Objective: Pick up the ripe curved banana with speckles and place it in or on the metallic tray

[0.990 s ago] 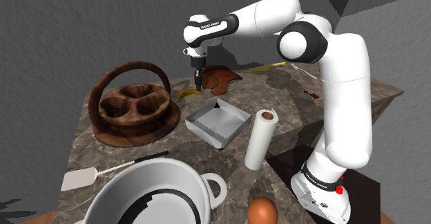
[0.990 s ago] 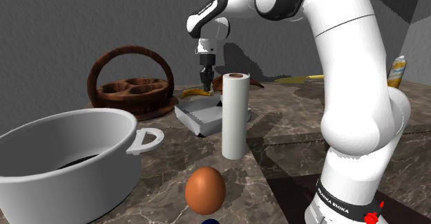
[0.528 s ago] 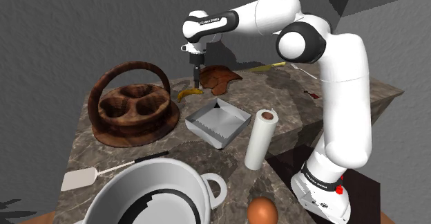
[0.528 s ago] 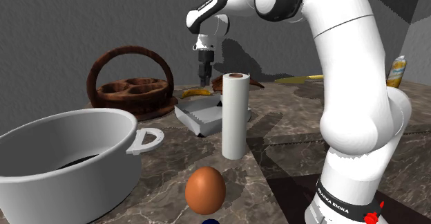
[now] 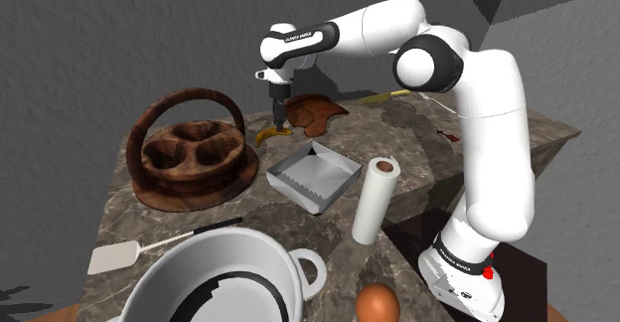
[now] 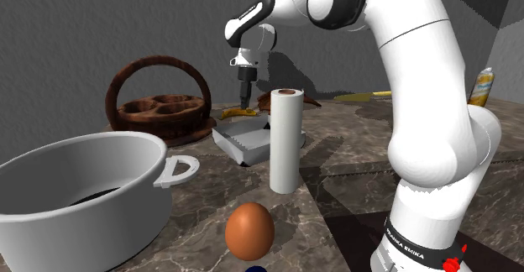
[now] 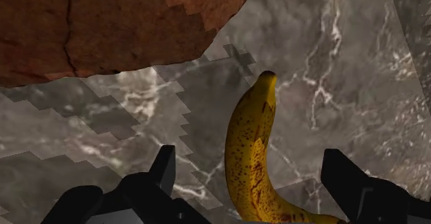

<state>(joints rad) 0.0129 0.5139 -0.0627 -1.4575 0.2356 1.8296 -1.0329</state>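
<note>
— Wrist view: passed a brown lump [image 7: 103, 29], one finger [image 7: 164, 174], the speckled banana [image 7: 252, 143], the other finger [image 7: 342, 178]. Pinched anything?
— Pinched nothing. Found the gripper [image 7: 252, 162] spread wide, straddling the banana on the stone table [image 7: 331, 63], clear of both sides.
— Lay which way?
— Ran lengthwise square across the closing line, about midway. Judged a straight drop and squeeze enough; left the tray [image 5: 294, 184] for after.

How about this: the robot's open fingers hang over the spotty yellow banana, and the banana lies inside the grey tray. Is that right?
Not quite. The banana lies on the marbled table top, apart from the grey tray, not inside it; the shoulder view shows this. The rest holds: the gripper hangs over the banana with its fingers open.
</note>
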